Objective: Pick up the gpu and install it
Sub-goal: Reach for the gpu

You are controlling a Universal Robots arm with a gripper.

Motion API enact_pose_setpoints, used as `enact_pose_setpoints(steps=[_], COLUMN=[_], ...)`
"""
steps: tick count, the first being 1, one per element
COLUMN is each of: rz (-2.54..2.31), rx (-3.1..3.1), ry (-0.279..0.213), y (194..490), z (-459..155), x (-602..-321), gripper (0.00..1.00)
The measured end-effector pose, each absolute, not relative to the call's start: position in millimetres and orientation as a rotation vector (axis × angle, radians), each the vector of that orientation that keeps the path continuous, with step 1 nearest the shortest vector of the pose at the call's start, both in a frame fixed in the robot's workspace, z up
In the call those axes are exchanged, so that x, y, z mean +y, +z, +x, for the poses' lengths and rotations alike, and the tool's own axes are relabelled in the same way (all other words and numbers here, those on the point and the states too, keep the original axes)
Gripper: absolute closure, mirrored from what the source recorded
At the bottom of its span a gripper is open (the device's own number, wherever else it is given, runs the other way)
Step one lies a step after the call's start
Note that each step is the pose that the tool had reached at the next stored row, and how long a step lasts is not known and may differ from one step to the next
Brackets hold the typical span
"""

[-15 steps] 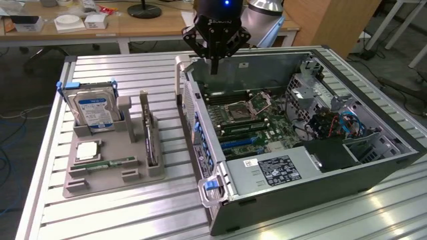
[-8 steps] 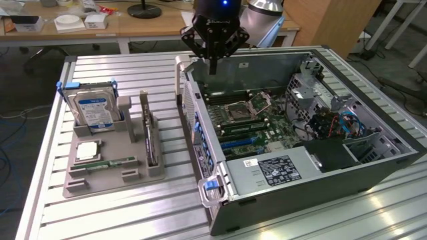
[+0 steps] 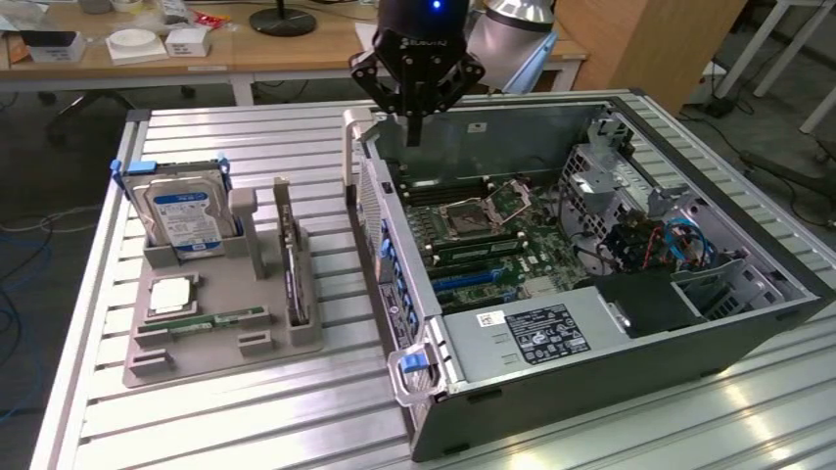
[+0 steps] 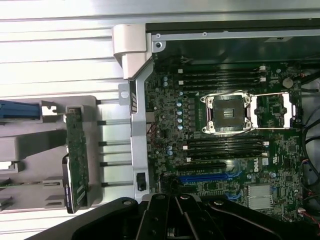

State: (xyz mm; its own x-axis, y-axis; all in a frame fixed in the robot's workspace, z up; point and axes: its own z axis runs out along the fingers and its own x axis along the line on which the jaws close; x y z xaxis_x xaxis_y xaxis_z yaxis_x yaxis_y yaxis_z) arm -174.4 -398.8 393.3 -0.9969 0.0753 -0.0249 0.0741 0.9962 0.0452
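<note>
The gpu [image 3: 290, 266] is a thin dark card standing on its edge in a slot of the grey holder [image 3: 222, 338], towards the exterior view's left of the computer. From the wrist view I look down on the gpu's [image 4: 77, 161] top edge. My gripper [image 3: 413, 135] hangs above the far corner of the open computer case [image 3: 627, 338], fingers pointing down, shut and with nothing in them. It is well apart from the gpu. The gripper's [image 4: 172, 220] black body shows over the motherboard [image 4: 225, 125], near the blue slot [image 4: 210, 177].
The holder also carries a silver hard drive [image 3: 183, 217] with blue clips, a square processor [image 3: 172, 294] and a green memory stick [image 3: 209, 320]. The case's raised side wall [image 3: 379, 220] stands between holder and motherboard [image 3: 490, 235]. All of it rests on a slatted metal table [image 3: 235, 421].
</note>
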Motion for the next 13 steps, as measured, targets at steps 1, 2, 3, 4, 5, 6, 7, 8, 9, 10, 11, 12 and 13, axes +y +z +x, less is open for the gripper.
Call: enact_pose_setpoints(steps=[1,2,3,4,5,6,7,8,9,10,11,12,13], rz=[0.117,0.117,0.116,0.116,0.116,0.116,0.117,0.117,0.116,0.116,0.117,0.116,0.117], rx=[3.112,3.112,3.112,3.112,3.112,3.112,3.112,3.112,3.112,3.112,3.112,3.112,3.112], ry=[0.069,0.069,0.069,0.069,0.069,0.069,0.069,0.069,0.069,0.069,0.069,0.069,0.069], y=[393.3,393.3,393.3,393.3,393.3,393.3,393.3,393.3,393.3,393.3,393.3,393.3,393.3], z=[-174.8,-175.3,-175.7,-176.1,-177.0,-177.4,-177.8,-178.2,-178.6,-179.1,-179.5,-180.0,-180.5], x=[-398.9,-398.8,-398.8,-398.8,-398.8,-398.8,-398.8,-398.8,-398.8,-398.8,-398.8,-398.8,-398.8], gripper=[0.90,0.90,0.90,0.90,0.90,0.90,0.90,0.90,0.90,0.90,0.90,0.90,0.90])
